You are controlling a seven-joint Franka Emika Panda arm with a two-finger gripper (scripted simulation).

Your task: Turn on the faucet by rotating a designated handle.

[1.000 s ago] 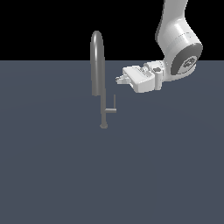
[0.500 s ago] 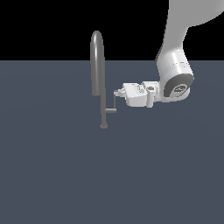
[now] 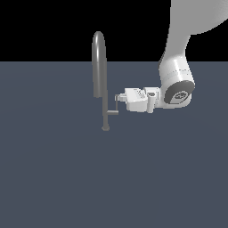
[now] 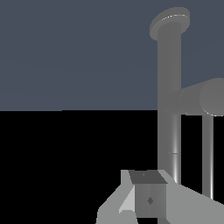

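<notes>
The faucet (image 3: 105,89) stands upright on the dark grey tabletop (image 3: 67,178), its thin stem rising from a small round base to a high arched spout that curves over toward the exterior view's left. Low on the stem, the handle (image 3: 115,109) juts out to the exterior view's right as a short stub, with a slim rod rising from its end.

The end effector (image 3: 118,98) comes in sideways from the exterior view's right, its white body level and pointing at the stem. Its fingertips sit right at the rod's upper end, just above the stub and just beside the stem; whether they touch the rod cannot be told. Whether the fingers are parted or pressed together also cannot be told at this size.

In the wrist view the faucet (image 4: 169,87) stem fills the frame close up, with the handle (image 4: 203,98) stub branching off it and the slim rod running beside the stem. Two pale fingers show in the foreground, near the stem
</notes>
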